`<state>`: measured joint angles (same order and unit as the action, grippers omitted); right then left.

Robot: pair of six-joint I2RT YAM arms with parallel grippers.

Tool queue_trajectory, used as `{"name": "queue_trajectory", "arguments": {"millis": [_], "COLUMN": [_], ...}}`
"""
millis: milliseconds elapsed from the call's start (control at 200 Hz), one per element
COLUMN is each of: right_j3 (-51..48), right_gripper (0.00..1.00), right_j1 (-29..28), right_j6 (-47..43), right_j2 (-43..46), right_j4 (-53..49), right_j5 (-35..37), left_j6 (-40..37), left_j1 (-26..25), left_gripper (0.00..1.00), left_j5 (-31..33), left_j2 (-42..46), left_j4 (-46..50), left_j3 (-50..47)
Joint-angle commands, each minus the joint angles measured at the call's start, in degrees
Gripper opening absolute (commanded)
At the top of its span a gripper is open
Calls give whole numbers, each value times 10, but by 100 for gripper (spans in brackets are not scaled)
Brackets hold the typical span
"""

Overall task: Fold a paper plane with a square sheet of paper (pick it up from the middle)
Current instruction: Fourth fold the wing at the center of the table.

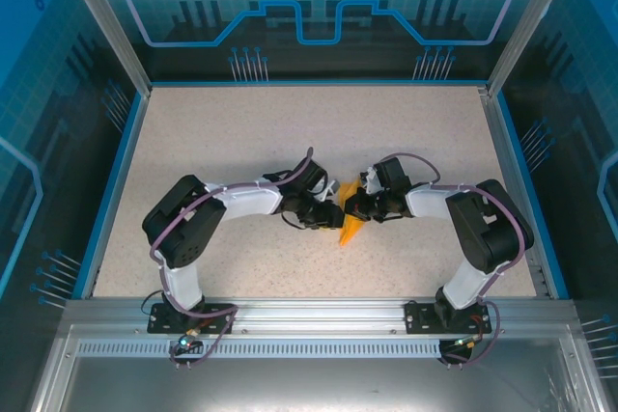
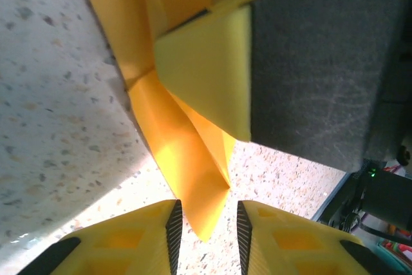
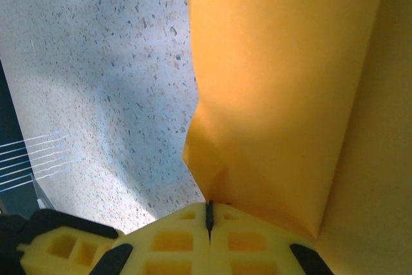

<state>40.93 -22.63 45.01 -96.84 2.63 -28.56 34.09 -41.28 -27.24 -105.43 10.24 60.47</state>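
The square sheet of paper [image 1: 352,231] is orange and folded into a narrow pointed dart, the paper plane, held just above the table between the two arms. My right gripper [image 3: 208,209] is shut on a creased corner of the paper [image 3: 283,94], which fans out ahead of it. My left gripper [image 2: 206,214] stands open; the paper's pointed tip [image 2: 193,185] hangs in the gap between its pads, near the left pad and clear of the right one. One yellow finger [image 2: 206,69] of the right gripper presses on the paper higher up. From above, the left gripper [image 1: 338,217] and the right gripper [image 1: 355,207] nearly meet.
The speckled table [image 1: 241,142] lies open behind and to both sides of the arms. A blue rim [image 1: 111,190] and dark, blue-patterned walls bound it. The metal rail [image 1: 309,314] with both arm bases runs along the near edge.
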Motion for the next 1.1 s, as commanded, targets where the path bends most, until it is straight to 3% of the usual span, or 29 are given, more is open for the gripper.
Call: {"name": "queue_trajectory", "arguments": {"millis": [0,245,730,1090], "right_j3": [10,7,4,3], "right_gripper": [1,1,1,1], "right_j1": [-6,-5,-4,-3], "right_j6": [-4,-5,-2,-2], "right_j2": [-5,-7,-15,-17], "right_j4": [-5,-5,6,8], "right_j5": [-8,-12,-21,-24], "left_j6": [13,3,-8,-26], "left_j1": [-23,-55,-81,-105], "left_gripper": [32,33,28,29], "left_j5": [31,94,136,209], "left_j2": [16,3,-19,-42], "left_j4": [-4,22,44,106], "left_j3": [-5,12,40,78]}}
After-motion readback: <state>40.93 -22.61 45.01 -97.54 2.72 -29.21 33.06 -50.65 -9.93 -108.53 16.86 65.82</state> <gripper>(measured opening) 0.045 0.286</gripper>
